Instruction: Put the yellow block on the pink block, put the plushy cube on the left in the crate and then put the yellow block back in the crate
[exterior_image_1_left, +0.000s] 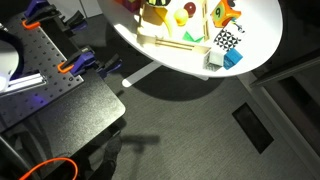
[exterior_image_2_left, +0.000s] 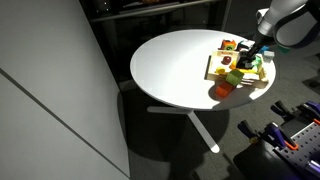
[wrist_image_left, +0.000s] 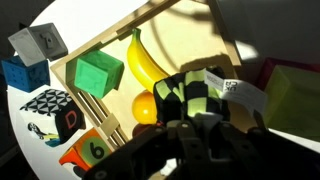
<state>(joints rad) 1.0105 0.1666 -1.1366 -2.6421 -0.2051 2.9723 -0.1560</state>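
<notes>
In the wrist view my gripper is shut on the plushy cube. The cube is dark with bold checks that look yellow-green in this light, and it has a white tag. I hold it over the inside of the light wooden crate, next to a round orange-yellow piece. The yellow block shows at the right edge, partly cut off. A dark red patch beside it may be the pink block; I cannot tell. In an exterior view the gripper hangs over the crate.
The crate also holds a green block and a banana. Outside it on the round white table lie a white finely patterned cube, a blue block, a black-and-white cube and an orange block.
</notes>
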